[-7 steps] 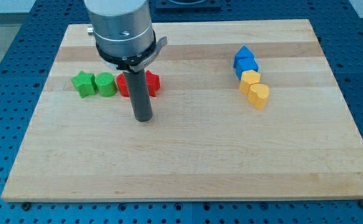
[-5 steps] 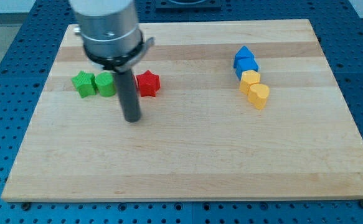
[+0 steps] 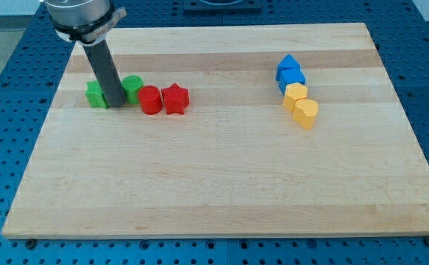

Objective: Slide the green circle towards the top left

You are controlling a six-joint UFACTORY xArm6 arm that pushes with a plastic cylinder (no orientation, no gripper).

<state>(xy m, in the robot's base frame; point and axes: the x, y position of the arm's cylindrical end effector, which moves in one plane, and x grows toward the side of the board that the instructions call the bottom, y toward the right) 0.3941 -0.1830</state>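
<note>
The green circle [image 3: 132, 87] lies at the board's upper left, partly hidden by my rod. My tip [image 3: 115, 104] stands between it and the green star [image 3: 94, 95], which lies just to the view's left and is also partly hidden. The tip is close against both green blocks. A red circle [image 3: 150, 99] touches the green circle's lower right side, and a red star [image 3: 175, 99] lies next to the red circle on the right.
On the view's right a column of blocks runs downward: a blue block [image 3: 288, 64], a second blue block [image 3: 291, 78], a yellow block [image 3: 296, 94] and a yellow heart-like block [image 3: 306, 112]. The wooden board [image 3: 214, 184] sits on a blue perforated table.
My tip moved left and upward from below the red circle to between the two green blocks. The green circle has shifted slightly up and right, away from the green star.
</note>
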